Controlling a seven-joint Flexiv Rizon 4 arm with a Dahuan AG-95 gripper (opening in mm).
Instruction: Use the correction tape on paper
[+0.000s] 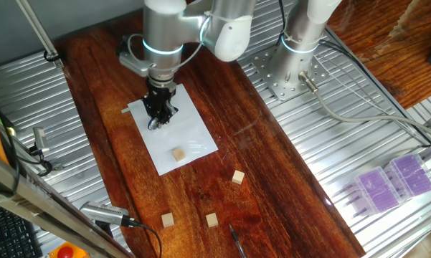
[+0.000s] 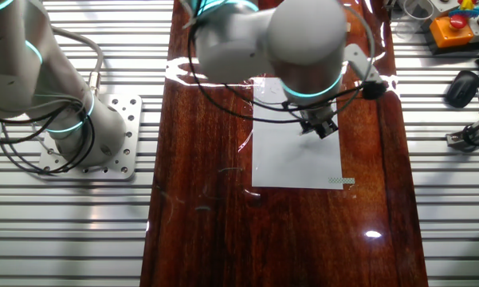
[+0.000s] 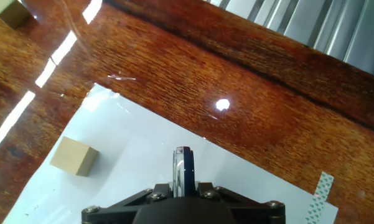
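Dark two-finger gripper (image 1: 160,111) down over the plain white rectangular sheet of paper (image 1: 190,140), near the sheet's far end in the one fixed view. Jaws closed narrow on the small dark correction tape dispenser with pale translucent rim (image 3: 182,169); in the hand view its thin edge stands up between the finger bases, nose pointing along the fingers toward the paper (image 3: 249,180). Held edge-on, probably so the applicator tip can meet the sheet and be dragged in a line. Whether the tip actually touches the paper cannot be told; the hand hides the contact in both fixed views.

Paper lies flat on the dark red-brown wooden tabletop (image 1: 272,179), nearly parallel to the table edges. A short strip of greenish patterned tape (image 2: 342,181) at one corner of the paper (image 2: 291,159), seemingly there to pin the sheet so it won't slide under the drag.

Counts:
- Paper: one sheet.
- Dispenser: one, in the gripper (image 2: 319,127).
- Small tan wooden cubes: four in the one fixed view. One cube on the paper (image 1: 178,154), well short of the gripper; three on bare wood, at (image 1: 237,177), (image 1: 212,219) and (image 1: 168,219).
- Corner tape strips: one seen.

The cube on the sheet (image 3: 74,156) sits beside the dispenser's likely path, not in it.
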